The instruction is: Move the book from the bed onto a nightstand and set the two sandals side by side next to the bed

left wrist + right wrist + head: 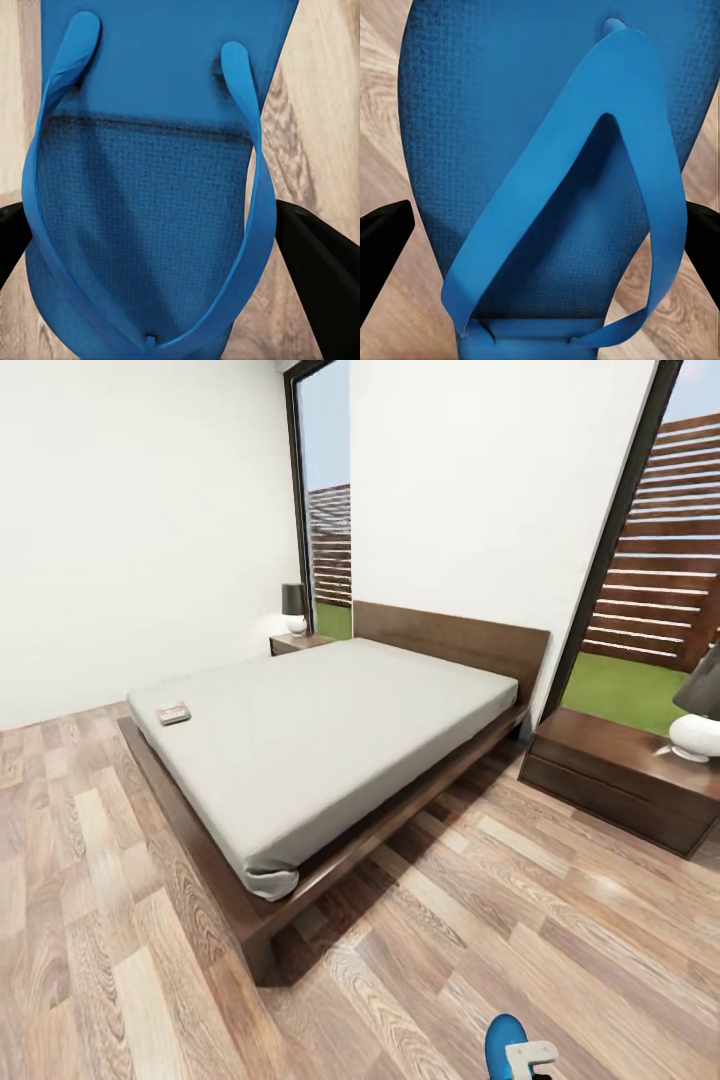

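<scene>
Head view: the bed point(330, 730) stands in the bedroom with its headboard against the white wall, its grey mattress bare except for the book point(173, 713), which lies flat near the far foot corner. 1 nightstand point(298, 643) sits at the far side of the headboard carrying a dark-shaded lamp point(294, 607); a second nightstand point(622, 772) sits at the near side, bearing a white-based lamp point(700, 720). At the lower edge of this view, part of a blue sandal point(505, 1047) shows over the plank floor point(560, 920), well apart from the bed. Left wrist view: a blue sandal point(142, 202) sits strap-side up between the 2 dark fingers point(322, 262) of the left gripper point(150, 247), which flank its edges; actual contact cannot be told. Right wrist view: the other sandal point(555, 172) sits likewise between the right gripper point(540, 251) fingers point(382, 240), grip equally unconfirmed.
</scene>
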Motion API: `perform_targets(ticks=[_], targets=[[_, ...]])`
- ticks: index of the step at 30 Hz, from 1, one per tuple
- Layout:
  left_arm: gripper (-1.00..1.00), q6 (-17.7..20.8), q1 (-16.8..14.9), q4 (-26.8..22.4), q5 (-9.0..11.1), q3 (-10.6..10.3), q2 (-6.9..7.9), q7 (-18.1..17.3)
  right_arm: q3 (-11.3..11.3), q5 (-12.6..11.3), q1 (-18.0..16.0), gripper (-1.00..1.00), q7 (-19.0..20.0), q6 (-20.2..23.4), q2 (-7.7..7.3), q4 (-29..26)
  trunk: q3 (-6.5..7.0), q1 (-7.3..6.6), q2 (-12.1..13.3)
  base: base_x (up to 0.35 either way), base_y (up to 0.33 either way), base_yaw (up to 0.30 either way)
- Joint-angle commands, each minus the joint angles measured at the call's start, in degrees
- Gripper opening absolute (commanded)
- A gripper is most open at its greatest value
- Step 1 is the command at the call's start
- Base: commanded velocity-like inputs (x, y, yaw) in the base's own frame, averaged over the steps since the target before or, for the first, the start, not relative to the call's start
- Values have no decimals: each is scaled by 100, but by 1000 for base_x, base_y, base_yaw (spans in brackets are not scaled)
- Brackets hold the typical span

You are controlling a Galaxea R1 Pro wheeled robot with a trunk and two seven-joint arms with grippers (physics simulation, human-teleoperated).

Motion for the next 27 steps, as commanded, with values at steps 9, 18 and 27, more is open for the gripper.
perform_targets(ticks=[9,18,27], targets=[[-100,-4,-1,-3,10,-53,-12,37,50,-28,-3,-100,-16,-11,10,20,157,-199,360,0,0,0],[-100,-5,-1,-3,10,-53,-15,37,48,-31,20,-100,-16,-13,7,31,319,-397,721,0,0,0],[-100,-6,-1,-3,14,-240,-15,37,40,-28,167,-100,-16,-20,-13,26,480,-595,1082,0,0,0]])
